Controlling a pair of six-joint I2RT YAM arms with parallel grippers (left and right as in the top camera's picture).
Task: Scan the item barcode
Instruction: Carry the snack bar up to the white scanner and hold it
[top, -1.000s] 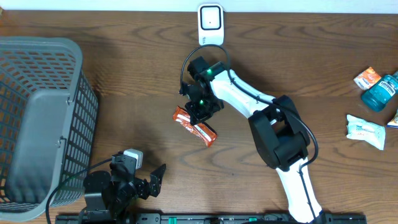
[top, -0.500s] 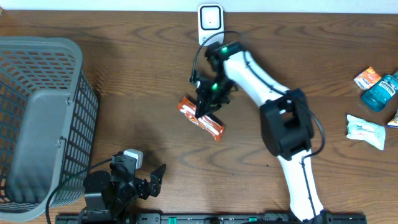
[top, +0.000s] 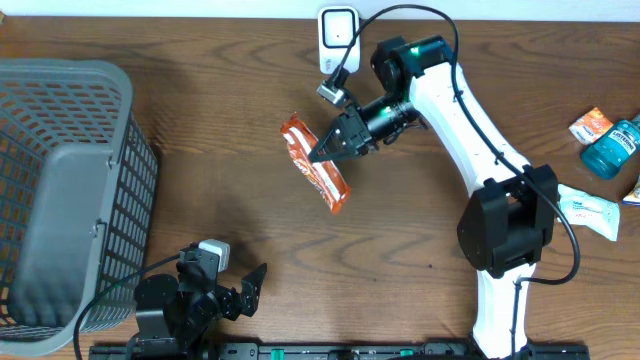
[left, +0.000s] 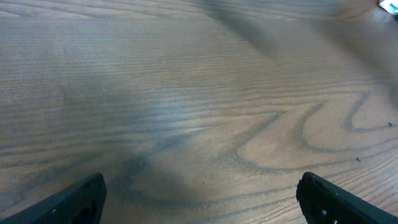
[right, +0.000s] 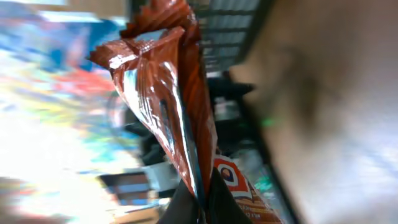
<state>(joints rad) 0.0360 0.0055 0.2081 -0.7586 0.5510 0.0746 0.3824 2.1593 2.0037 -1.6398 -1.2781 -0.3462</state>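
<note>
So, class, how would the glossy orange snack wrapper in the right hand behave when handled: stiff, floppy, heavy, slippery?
The glossy orange snack wrapper is probably light: the right hand holds it by a thin pinch. Its shiny, creased film looks slippery and likely flexes.

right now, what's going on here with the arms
The right claw is shut on an orange snack packet and appears to hold it up off the wooden table, near the white scanner at the far edge. The left claw sits open and empty near the front edge, beside the grey basket. No barcode is readable in these views.
</note>
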